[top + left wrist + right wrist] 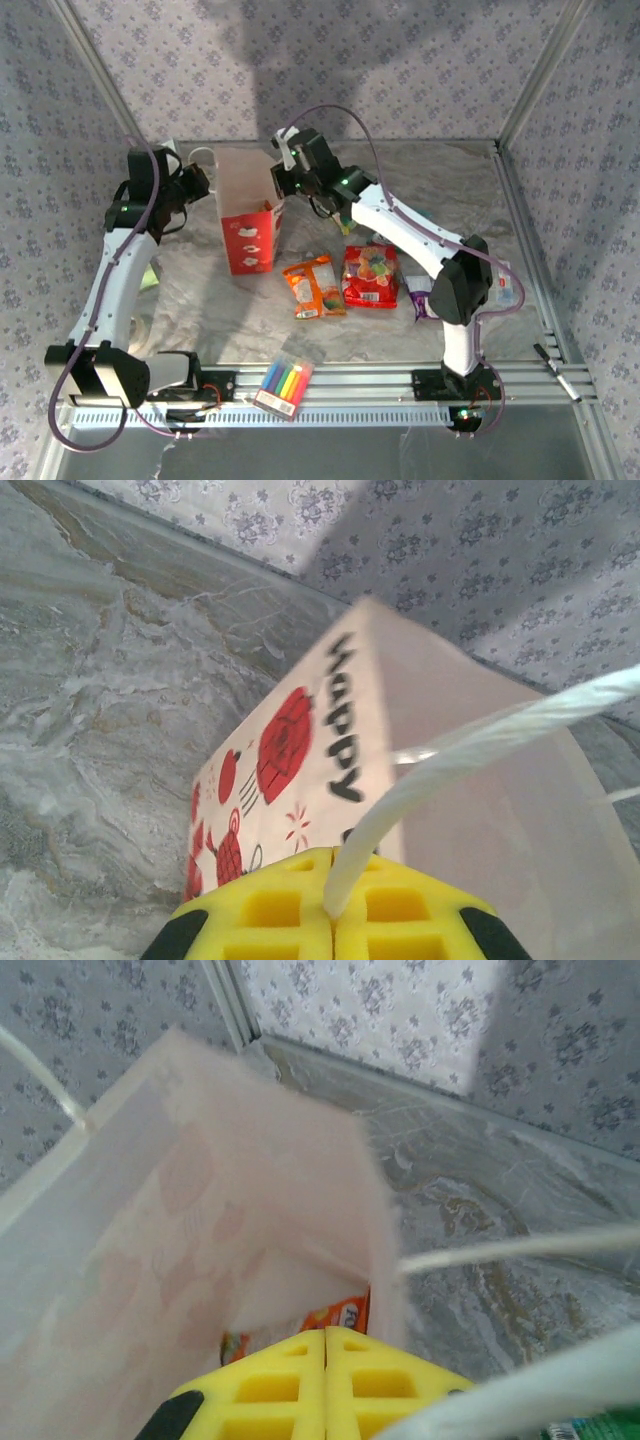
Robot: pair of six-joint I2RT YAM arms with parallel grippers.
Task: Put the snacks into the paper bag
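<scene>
1. The paper bag (250,235) stands upright at the back left of the desk (430,185) with its mouth open. The left wrist view shows its white face (300,750) with red apple prints and the word "Happy".
2. Inside the bag (200,1210), an orange packet (345,1316) shows low down, right at the tips of the right hand.
3. The other snacks lie on the desk in front of and to the right of the bag. A second orange packet (315,287) is just beside a red packet (371,275). A purple packet (420,298) is partly hidden behind the right arm, and a teal-white packet (505,290) lies beyond that arm's elbow.
4. The left hand (333,865) sits at the bag's left side (200,185), its yellow fingers pressed together and pinching the white string handle (480,742).
5. The right hand (325,1345) hangs over the bag's right rim (287,180) with its fingers pressed together. I cannot tell whether they nip the orange packet.
6. A clear box of coloured markers (284,386) rests on the near rail between the arm bases. A black pen (557,372) lies at the near right.
</scene>
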